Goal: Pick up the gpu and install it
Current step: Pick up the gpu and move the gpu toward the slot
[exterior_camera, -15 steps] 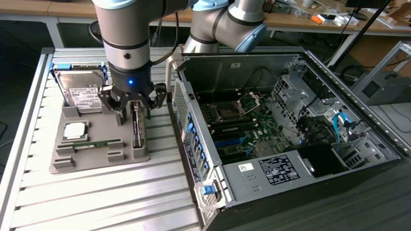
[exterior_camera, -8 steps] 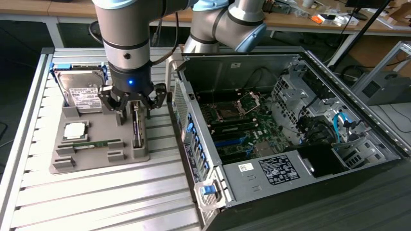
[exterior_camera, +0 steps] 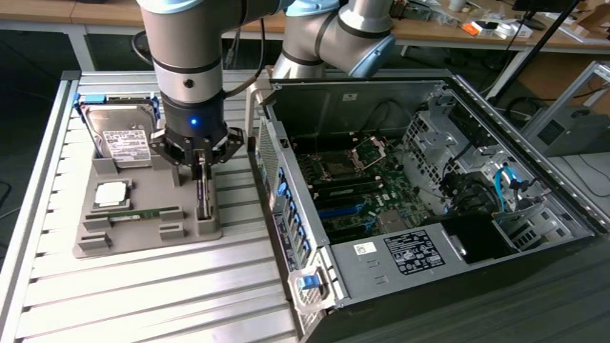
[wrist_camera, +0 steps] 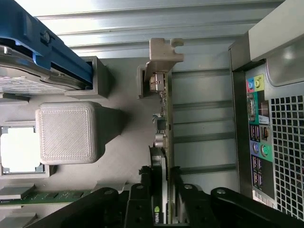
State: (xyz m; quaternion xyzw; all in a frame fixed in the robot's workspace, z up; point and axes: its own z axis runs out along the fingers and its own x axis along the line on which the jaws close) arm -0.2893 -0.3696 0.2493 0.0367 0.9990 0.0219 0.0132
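Grey fixture tray (exterior_camera: 143, 239) on the slatted tabletop (exterior_camera: 191, 286), beside the open computer case (exterior_camera: 286, 189). The gpu (wrist_camera: 164, 118) stands on edge in the tray's slot, its long axis parallel to the case wall. The end effector (exterior_camera: 201, 174) sits directly above, apparently clamped across the card's upper edge, near one end.

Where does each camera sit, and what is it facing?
Exterior view: off the arm, high up, looking down on the gpu in its gray tray and the open computer case; arm and gripper show.
Wrist view: on the wrist, looking along the gripper at the gpu.
Both share gpu, gripper, tray, case.
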